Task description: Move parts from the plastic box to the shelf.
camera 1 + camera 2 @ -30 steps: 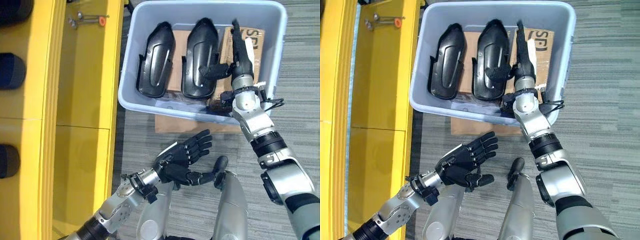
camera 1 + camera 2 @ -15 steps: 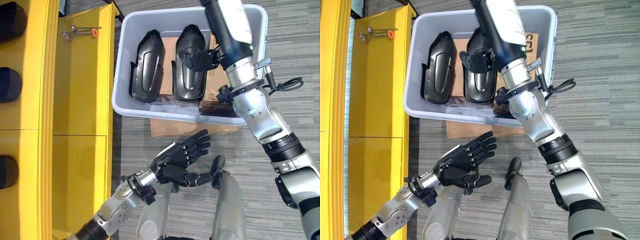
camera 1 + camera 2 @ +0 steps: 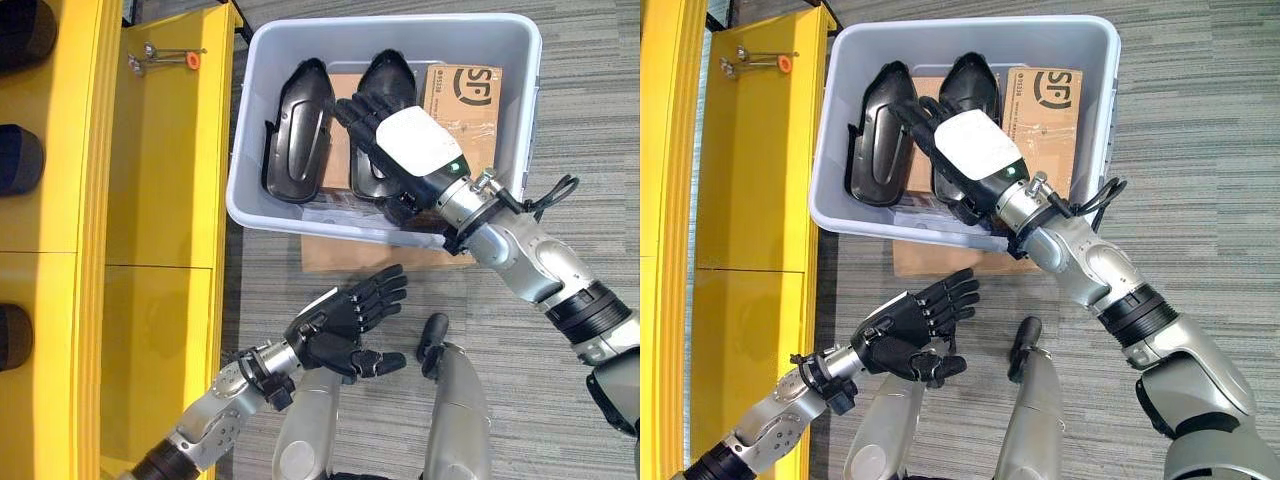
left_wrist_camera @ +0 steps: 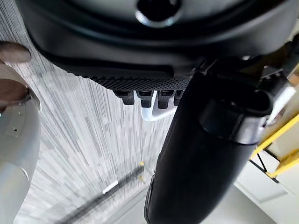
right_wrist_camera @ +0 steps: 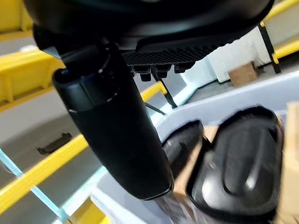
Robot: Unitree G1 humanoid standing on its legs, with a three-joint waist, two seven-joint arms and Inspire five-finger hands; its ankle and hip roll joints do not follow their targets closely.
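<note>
We start at the yellow shelf (image 3: 165,200), well to the left of both robot hands; a small metal tool with an orange tip (image 3: 165,57) lies at its far end. The head views show this tool and both arms together, which the wrist views do not.

The left robot hand (image 3: 340,325) hovers above the grey carpeted floor (image 3: 560,90), palm up, fingers straight and spread, thumb out, holding nothing. In its own wrist view we see its thumb (image 4: 201,154) and short fingertips (image 4: 149,97) over the carpet.

Beyond it stands the plastic box (image 3: 260,130) on a sheet of cardboard (image 3: 340,255). Two black moulded parts lie side by side inside: the left part (image 3: 298,130) is uncovered, and the right part (image 3: 385,85) is under the right robot hand (image 3: 400,135). A cardboard carton (image 3: 465,105) sits just to the right of that hand.

The right robot hand reaches into the box with its white-covered back up and its fingers (image 3: 362,108) extended over the right part. We cannot tell from the head views whether they touch it. The right wrist view adds the underside: the thumb (image 5: 117,135) stands straight out and clear of the parts (image 5: 243,163), nothing lies between thumb and fingers, so the hand is apart and grips nothing.
</note>
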